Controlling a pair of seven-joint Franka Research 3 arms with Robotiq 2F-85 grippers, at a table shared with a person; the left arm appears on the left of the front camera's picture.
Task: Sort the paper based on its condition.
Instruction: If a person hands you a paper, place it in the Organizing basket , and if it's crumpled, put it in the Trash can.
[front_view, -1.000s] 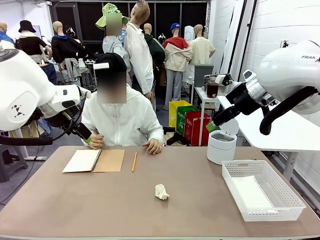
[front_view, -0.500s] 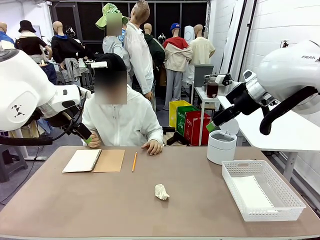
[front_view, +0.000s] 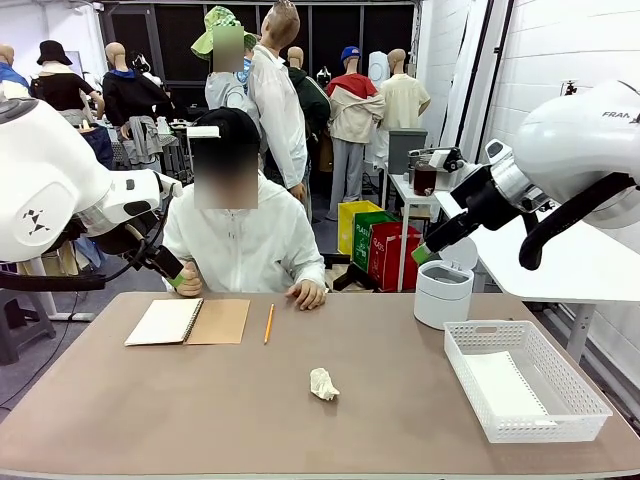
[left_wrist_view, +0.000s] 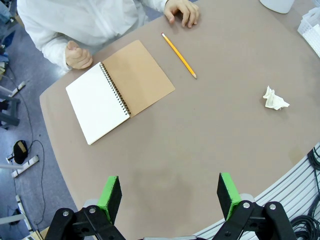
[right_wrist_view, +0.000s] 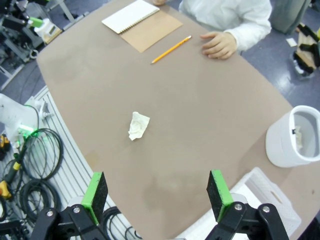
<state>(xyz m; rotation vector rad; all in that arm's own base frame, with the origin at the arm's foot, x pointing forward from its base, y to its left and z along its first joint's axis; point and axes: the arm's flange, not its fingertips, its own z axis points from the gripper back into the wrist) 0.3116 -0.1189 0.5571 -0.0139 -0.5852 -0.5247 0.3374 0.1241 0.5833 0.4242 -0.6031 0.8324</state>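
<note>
A flat white sheet of paper (front_view: 503, 384) lies inside the white mesh basket (front_view: 470, 347) at the right of the table. A small crumpled white scrap (front_view: 322, 383) (left_wrist_view: 275, 98) (right_wrist_view: 138, 125) sits alone mid-table. My left gripper (front_view: 175, 280) (left_wrist_view: 170, 192) hovers high over the table's left side, open with nothing between its fingers. Above the right side, my right gripper (front_view: 421, 254) (right_wrist_view: 157, 192) is raised near the white bin and is open too, holding nothing.
An open spiral notebook (front_view: 187, 321) (left_wrist_view: 120, 89) (right_wrist_view: 142, 22) and a yellow pencil (front_view: 268, 323) lie at the far left before the person, whose hands (front_view: 305, 293) rest on the table edge. A white round bin (front_view: 442, 293) (right_wrist_view: 294, 137) stands behind the basket.
</note>
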